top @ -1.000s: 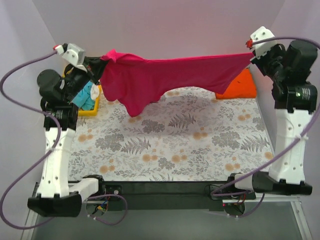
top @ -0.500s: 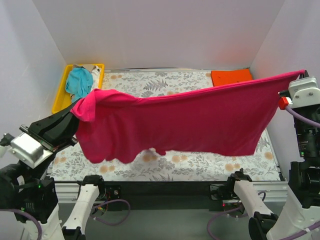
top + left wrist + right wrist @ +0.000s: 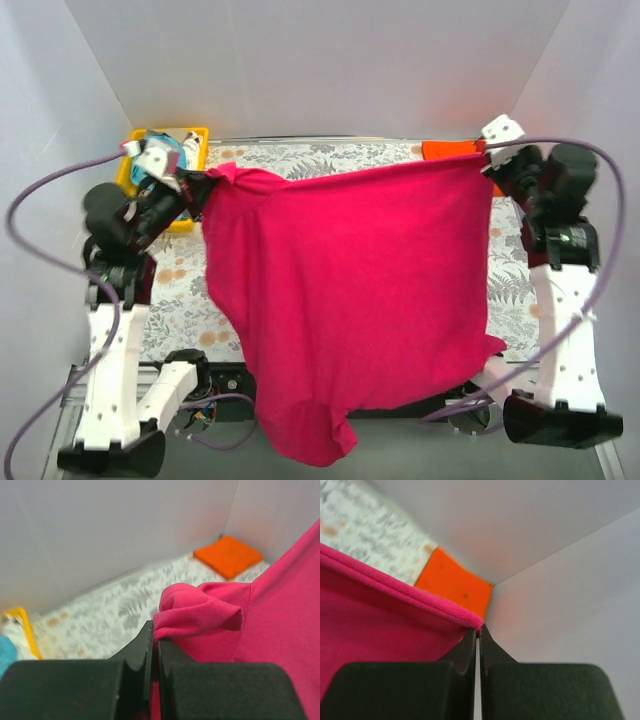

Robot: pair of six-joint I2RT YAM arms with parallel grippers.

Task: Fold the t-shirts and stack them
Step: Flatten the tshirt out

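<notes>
The magenta-pink t-shirt [image 3: 350, 290] hangs spread out like a sheet between both grippers. Its lower end drapes past the table's near edge. My left gripper [image 3: 200, 183] is shut on a bunched corner of it [image 3: 200, 612], fingertips [image 3: 154, 630] pressed together over the cloth. My right gripper [image 3: 488, 160] is shut on the other top corner; in the right wrist view the hem [image 3: 395, 587] ends right at the closed tips [image 3: 479, 630]. A folded orange t-shirt [image 3: 445, 149] lies flat at the back right corner [image 3: 227, 555] [image 3: 452, 587]. A teal one [image 3: 172, 157] sits in the tray.
The yellow tray [image 3: 200, 134] stands at the back left corner, just behind my left wrist. The floral-patterned table [image 3: 180, 290] is walled in by white panels on three sides. The hanging shirt hides most of the table's middle and front.
The shirt was a narrow stretched band a second ago. Both arms swung it down and toward the front, and it now hangs as a wide flat sheet reaching over the front edge.
</notes>
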